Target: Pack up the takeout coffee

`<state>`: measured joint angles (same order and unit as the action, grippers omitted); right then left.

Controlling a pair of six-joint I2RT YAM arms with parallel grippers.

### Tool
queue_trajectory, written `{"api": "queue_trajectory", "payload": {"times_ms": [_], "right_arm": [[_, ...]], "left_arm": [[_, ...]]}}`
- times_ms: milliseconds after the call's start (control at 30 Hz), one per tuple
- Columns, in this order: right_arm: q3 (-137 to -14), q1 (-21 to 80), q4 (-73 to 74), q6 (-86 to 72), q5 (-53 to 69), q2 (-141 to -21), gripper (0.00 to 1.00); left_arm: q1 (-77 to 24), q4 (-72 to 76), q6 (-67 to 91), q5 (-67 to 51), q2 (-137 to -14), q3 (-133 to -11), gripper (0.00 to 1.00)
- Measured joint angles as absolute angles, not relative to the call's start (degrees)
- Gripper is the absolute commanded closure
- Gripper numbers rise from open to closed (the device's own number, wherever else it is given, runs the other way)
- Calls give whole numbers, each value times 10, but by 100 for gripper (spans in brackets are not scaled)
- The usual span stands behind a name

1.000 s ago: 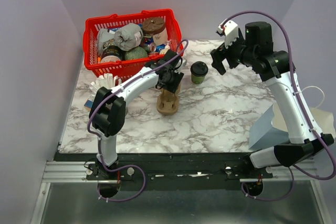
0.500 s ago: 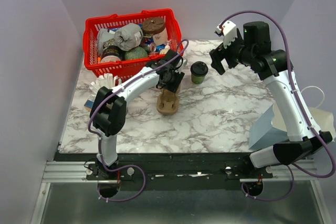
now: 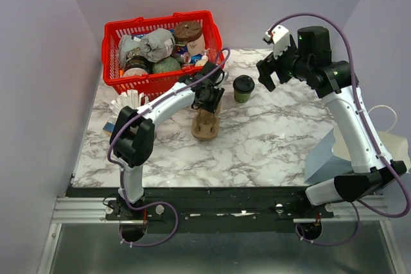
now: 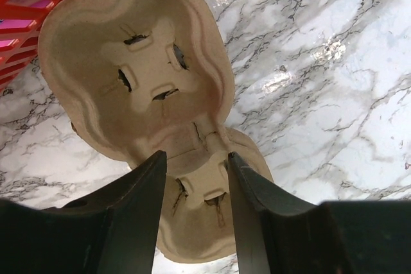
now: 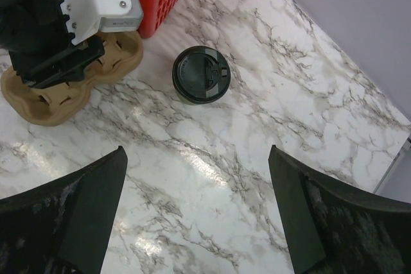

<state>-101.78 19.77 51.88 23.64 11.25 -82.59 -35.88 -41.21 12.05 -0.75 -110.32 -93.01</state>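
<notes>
The takeout coffee (image 3: 243,87) is a green cup with a black lid (image 5: 200,75), upright on the marble table to the right of the brown cardboard carrier (image 3: 205,126). My right gripper (image 3: 266,74) hovers just right of the cup and above it. It is open wide (image 5: 197,152) with only bare marble between its fingers. My left gripper (image 3: 209,99) is low over the carrier (image 4: 135,62). Its fingers stand apart (image 4: 196,155), straddling the waist between the carrier's two pockets. Whether they touch the cardboard I cannot tell.
A red basket (image 3: 157,20) full of assorted items stands at the back left, close behind the carrier. White stirrers (image 3: 128,99) sit at the table's left edge. A pale blue bag (image 3: 327,155) stands at the right edge by the right arm.
The left gripper's fingers have drawn slightly closer over the carrier. The right gripper held its place. The cup and carrier have not moved.
</notes>
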Motion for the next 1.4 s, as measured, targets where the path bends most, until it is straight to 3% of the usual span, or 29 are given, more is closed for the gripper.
{"api": "queue_trajectory", "payload": {"times_ms": [267,1400], "right_arm": [[-1018,198,519,237,112,-826,0],[-1018,198,519,241,112,-839,0]], "left_arm": [[-360,-401,136,6,-1090,-895,47],[-364,-412,153,32,-1117,-926,49]]}}
